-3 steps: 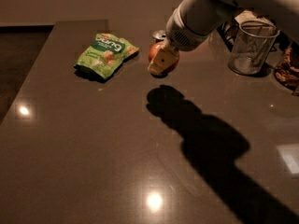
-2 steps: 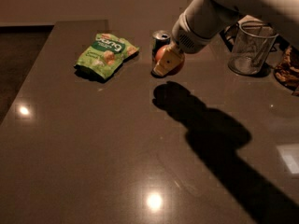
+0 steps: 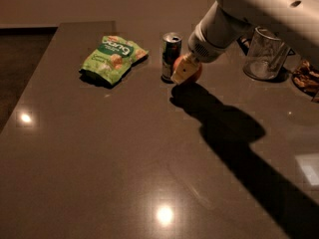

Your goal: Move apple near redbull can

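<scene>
The redbull can point(image 3: 171, 56) stands upright at the back middle of the dark table. The red-orange apple point(image 3: 196, 74) is just right of the can, low at the table surface, almost touching the can's base. My gripper point(image 3: 183, 70) comes down from the upper right on a white arm and is shut on the apple. Its yellowish fingers point(image 3: 179, 71) cover the apple's left side. The arm throws a long shadow to the lower right.
A green snack bag point(image 3: 112, 58) lies left of the can. A clear glass cup point(image 3: 262, 54) stands at the back right. Brown items point(image 3: 306, 78) sit at the right edge. The table's left edge point(image 3: 30, 91) runs diagonally beside a dark floor.
My gripper has carried the apple to the right and down. It has come from in front of the can to the can's right side, near the table surface, and the can now shows in full.
</scene>
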